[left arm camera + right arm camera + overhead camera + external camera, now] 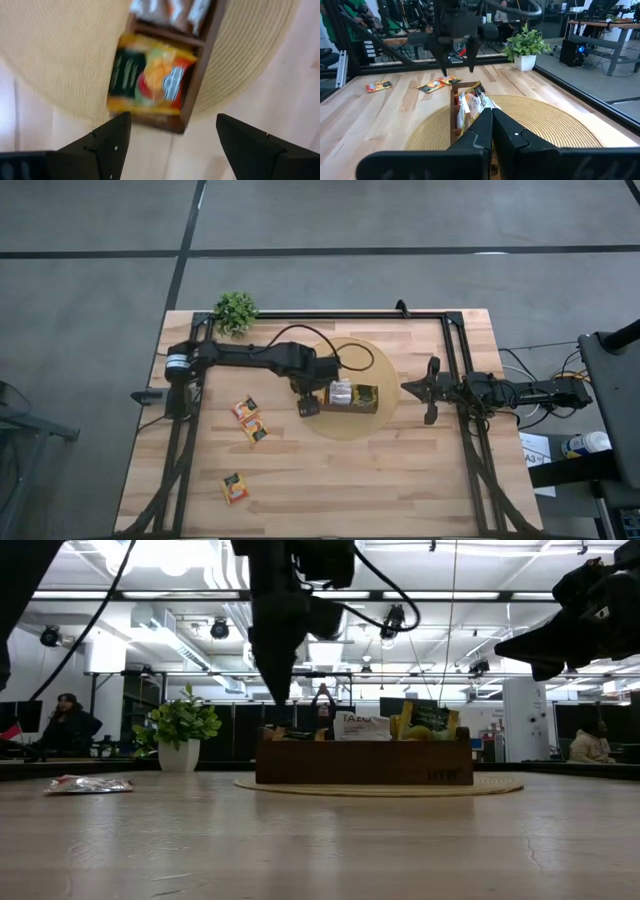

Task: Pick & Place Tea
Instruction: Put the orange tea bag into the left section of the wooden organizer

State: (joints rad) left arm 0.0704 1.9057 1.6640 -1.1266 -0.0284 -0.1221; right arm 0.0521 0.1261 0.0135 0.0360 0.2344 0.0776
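A: We log the left gripper [309,406] hanging above the left end of the wooden box [353,397], fingers [112,142] spread wide with nothing between them. Directly below, in the box's end compartment, we see a yellow, red and black tea sachet [147,80] lying flat.

B: Agreed. The box sits on the round woven mat [375,425] near the middle of the desk [400,480]. The neighbouring compartment holds white-and-orange sachets [170,12], and the low view shows several packets standing up out of the box.

A: We count three loose sachets on the desk's left half: two [250,418] almost touching, left of the mat, and one [235,488] nearer the front edge.

B: The right gripper [432,390] waits just off the mat's right side, fingers [485,132] pressed together, holding nothing. The potted plant [236,311] stands at the back-left corner.
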